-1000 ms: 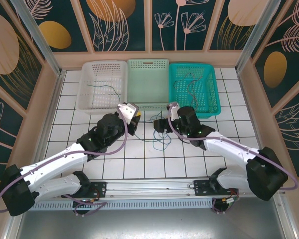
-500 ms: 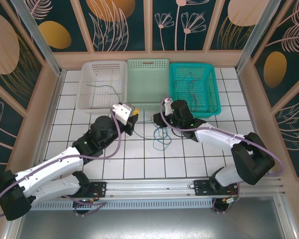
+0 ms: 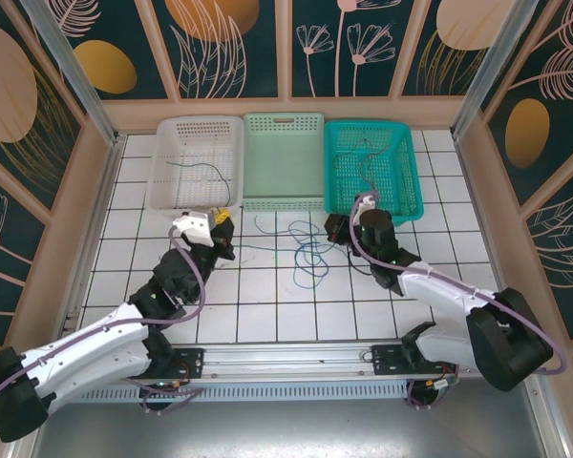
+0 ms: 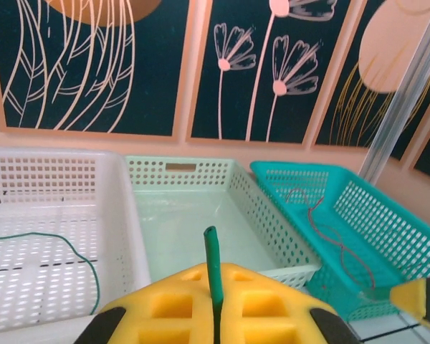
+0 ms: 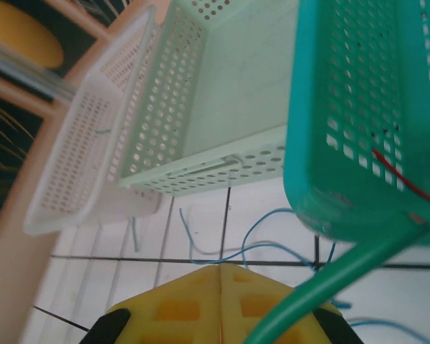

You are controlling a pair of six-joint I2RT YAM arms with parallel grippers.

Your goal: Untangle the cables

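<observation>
- The left gripper [image 4: 215, 281] has its yellow pads pressed together on the end of a green cable [image 4: 212, 251], which stands up from the seam between them.
- The right gripper [image 5: 221, 290] also has its pads together. A green strand comes out at their lower right edge and runs off to the upper right, so I judge it clamped on that cable too, though the exact pinch point is hidden.
- In the top view, the left gripper sits left of centre, just below the white basket [image 3: 162, 162]. The right gripper sits right of centre, just below the teal basket's [image 3: 411, 167] near left corner.
- A thin green line crosses the tiles between them, so the cable's long axis runs left to right across the middle of the frame, with one arm at each end.
- The blue cable [image 3: 310, 258] lies in loose loops on the table under that line. It is down and left of the right gripper, clearly nearer that arm, and well apart from the left one.
- Other cables already lie in baskets: a green one in the white basket, red and dark ones in the teal one.
- The next move likely depends on lifting the green cable clear of the blue loops, which sit toward its right-hand end.
</observation>
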